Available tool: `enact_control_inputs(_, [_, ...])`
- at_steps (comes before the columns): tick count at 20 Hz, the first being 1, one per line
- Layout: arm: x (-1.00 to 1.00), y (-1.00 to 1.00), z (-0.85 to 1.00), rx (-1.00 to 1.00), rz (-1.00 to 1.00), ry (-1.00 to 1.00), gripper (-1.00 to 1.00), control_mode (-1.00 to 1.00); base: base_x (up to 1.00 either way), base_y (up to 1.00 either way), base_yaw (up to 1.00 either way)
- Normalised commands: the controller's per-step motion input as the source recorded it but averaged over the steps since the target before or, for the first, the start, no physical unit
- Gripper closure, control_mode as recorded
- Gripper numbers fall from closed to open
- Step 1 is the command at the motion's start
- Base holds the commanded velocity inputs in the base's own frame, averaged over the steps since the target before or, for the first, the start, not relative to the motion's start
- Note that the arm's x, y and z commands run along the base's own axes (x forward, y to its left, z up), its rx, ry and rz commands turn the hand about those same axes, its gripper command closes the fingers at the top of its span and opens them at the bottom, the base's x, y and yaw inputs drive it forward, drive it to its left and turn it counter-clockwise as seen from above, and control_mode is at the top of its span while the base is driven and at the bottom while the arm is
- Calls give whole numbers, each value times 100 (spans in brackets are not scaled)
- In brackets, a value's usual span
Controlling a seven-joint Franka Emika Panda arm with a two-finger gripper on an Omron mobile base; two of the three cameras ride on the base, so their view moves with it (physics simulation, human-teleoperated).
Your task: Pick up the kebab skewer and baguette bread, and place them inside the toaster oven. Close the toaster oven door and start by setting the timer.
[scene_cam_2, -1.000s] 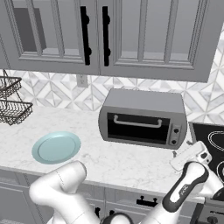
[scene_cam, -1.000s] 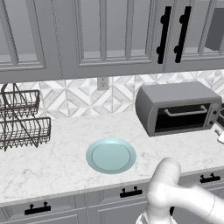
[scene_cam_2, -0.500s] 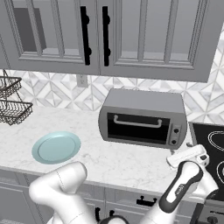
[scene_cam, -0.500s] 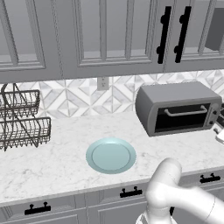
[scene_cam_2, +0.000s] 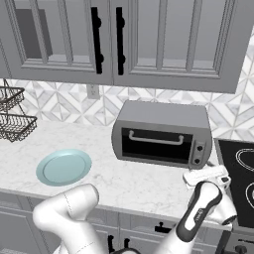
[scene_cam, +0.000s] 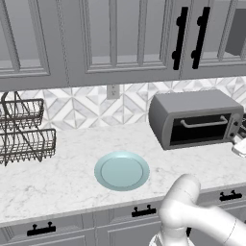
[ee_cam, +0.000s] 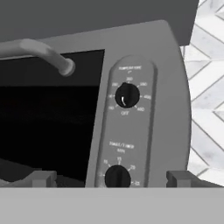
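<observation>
**Robot arm lines up on oven timer, door shut**

KITCHEN SIM — The pincer (ee_cam: 111, 178) hangs just in front of the toaster oven (scene_cam_2: 163, 134), at its right end, fingers spread wide w/ nothing between them. From the hand view the two dark fingertips (ee_cam: 41, 178) flank the lower knob (ee_cam: 117, 177), i.e. the timer dial, which sits dead ahead btwn them and low on the control panel (ee_cam: 127, 127). The upper knob (ee_cam: 127, 95) sits straight above it on the same strip. That is the relation the next move turns on: dial straight ahead of the open pincer, near but not touching, so a short push fwd and a squeeze should seat it, then a twist.

The oven door (scene_cam_2: 156, 145) reads as shut, its dark glass upright and the silver bar handle (scene_cam_2: 155, 139) running level across the front; handle end pokes into the hand view at upper left. Glass is too dark to tell what lies on the rack inside. Skewer and bread can't be made out on the tabletop (scene_cam: 62, 173), and the blue plate (scene_cam: 121, 170) well to the oven's left is bare, so loading looks done. Judged stage: final step, timer not yet set.

Risk: grabbing off-centre, or drifting up to the wrong knob. Wire rack (scene_cam: 24, 134) at far left plays no part.
</observation>
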Motion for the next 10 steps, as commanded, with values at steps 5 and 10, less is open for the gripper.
enact_control_inputs(5, [20, 0, 0, 9, -3, 0, -100, -100, 0, 0, 0])
enact_control_inputs(10, [2, -4, 0, 7, -4, 0, -100, -100, 0, 0, 0])
